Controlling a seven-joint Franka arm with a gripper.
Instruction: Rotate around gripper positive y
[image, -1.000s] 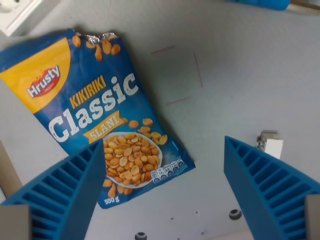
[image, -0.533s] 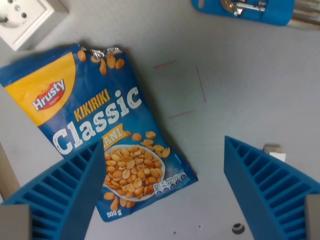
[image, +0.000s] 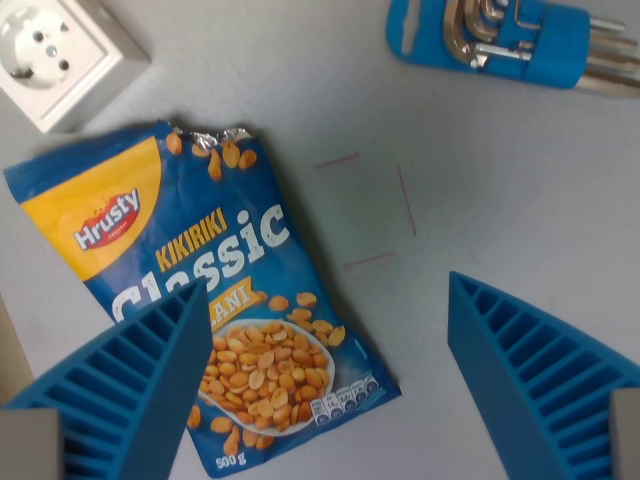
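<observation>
It is looking like a lab or workshop: a grey tabletop (image: 500, 200) is carrying thin marker lines (image: 368, 212) mid-frame, a loose wall socket (image: 60, 55) upper left, a hex key set (image: 510, 40) upper right.

Even, diffuse daylight-like brightness, grey tabletop (image: 500, 200) softly lit with no hard shadows, faint sheen on the torn foil top of the peanut bag (image: 200, 260), mild overall softness, near blue gripper (image: 325, 385) fingers slightly blurred, hex key set (image: 500, 40) far right reasonably sharp

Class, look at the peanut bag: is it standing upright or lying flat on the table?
Lying flat. The peanut bag shows its whole printed front to the downward-looking wrist view, spread on the grey table, one corner hidden behind a blue finger.
</observation>
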